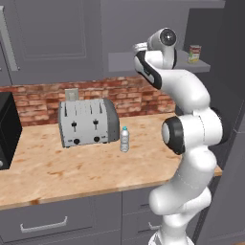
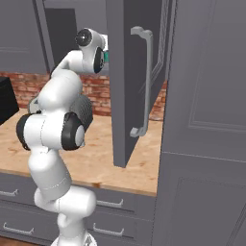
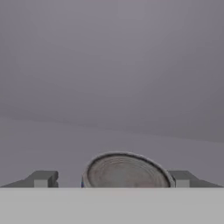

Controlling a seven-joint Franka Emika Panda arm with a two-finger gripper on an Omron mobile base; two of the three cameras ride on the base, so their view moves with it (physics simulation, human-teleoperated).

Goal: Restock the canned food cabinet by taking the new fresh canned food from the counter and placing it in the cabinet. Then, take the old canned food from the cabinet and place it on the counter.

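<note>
Currently, in the left base view, the arm reaches up to the cabinet (image 1: pixel 158 62) shelf at about 1 o'clock from the toaster (image 1: pixel 88 122). The old canned food (image 1: pixel 194 53), yellow-green label, stands upright on the shelf at 3 o'clock from the wrist, apart from it. A water bottle (image 1: pixel 125 139) stands on the table (image 1: pixel 72 167), just beside the toaster.

Right base view: the open cabinet door (image 2: pixel 132 81) hides the shelf; a sliver of teal, the new fresh canned food (image 2: pixel 105 56), shows at 3 o'clock of the wrist.

Hand view: the pincer (image 3: pixel 111 180) stands open, one fingertip (image 3: pixel 41 179) at 9 o'clock and the other at 3 o'clock of the can's grey top, with a gap only on the left side. The can appears to rest on the shelf board.

Judgement: step one, placing the new can, looks finished at release. Next move calls for backing straight off without nudging it, then shifting toward the old can.
</note>
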